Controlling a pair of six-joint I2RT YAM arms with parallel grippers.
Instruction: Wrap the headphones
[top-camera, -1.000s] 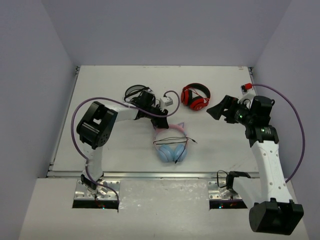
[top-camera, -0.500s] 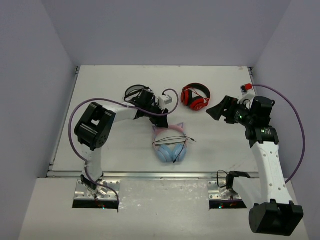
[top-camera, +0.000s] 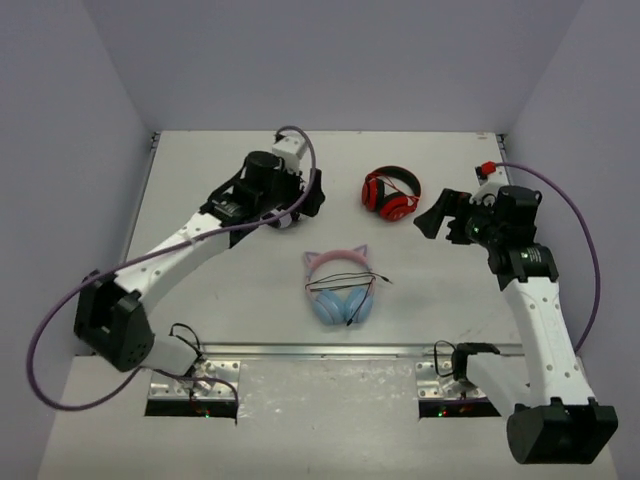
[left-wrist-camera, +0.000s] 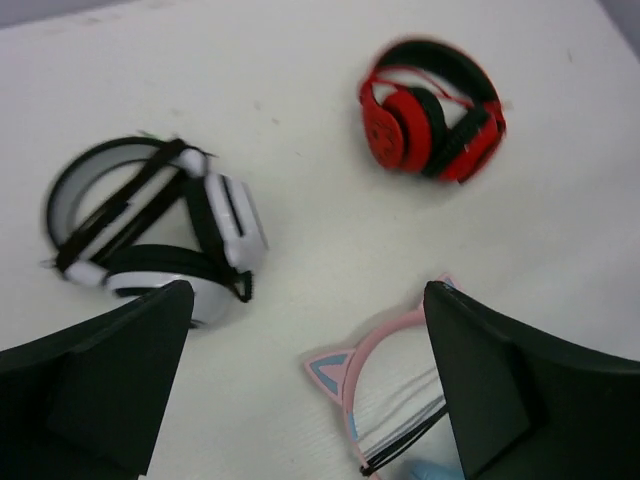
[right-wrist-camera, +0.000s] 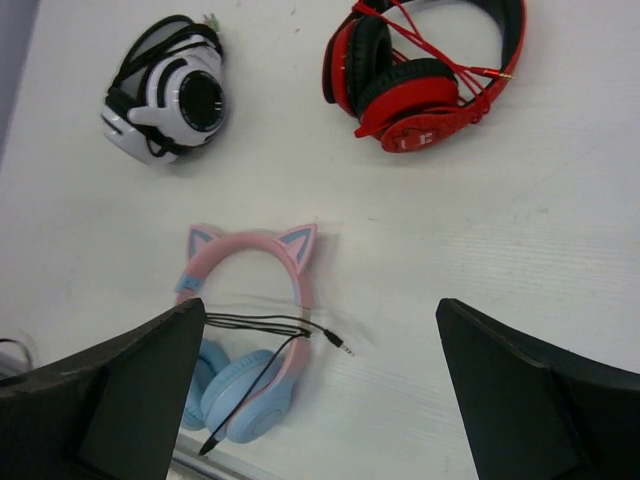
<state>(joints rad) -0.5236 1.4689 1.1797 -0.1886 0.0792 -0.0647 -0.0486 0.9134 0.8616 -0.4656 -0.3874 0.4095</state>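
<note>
The headphones (top-camera: 341, 287) lie flat near the table's front middle: a pink headband with cat ears (right-wrist-camera: 245, 250) and light-blue earcups (right-wrist-camera: 240, 390). Their thin black cable (right-wrist-camera: 260, 325) runs in several strands across the band, and its plug (right-wrist-camera: 340, 345) sticks out to the right. My left gripper (top-camera: 302, 198) hovers behind them, open and holding nothing. In the left wrist view the left gripper (left-wrist-camera: 308, 300) frames one pink ear (left-wrist-camera: 335, 365). My right gripper (top-camera: 437, 220) hangs open to the right, above the table. In the right wrist view the right gripper (right-wrist-camera: 320, 310) looks down on the whole headset.
Red-and-black headphones (top-camera: 390, 192) lie at the back, between the two grippers. Black-and-white headphones (left-wrist-camera: 150, 230) lie to the back left, under my left arm in the top view. The table's front edge (top-camera: 330, 349) runs just beyond the earcups.
My left gripper has opened from nearly shut. The left arm has risen and swung its elbow out to the left, over the black-and-white headphones. The headphones and the right arm have stayed put.
</note>
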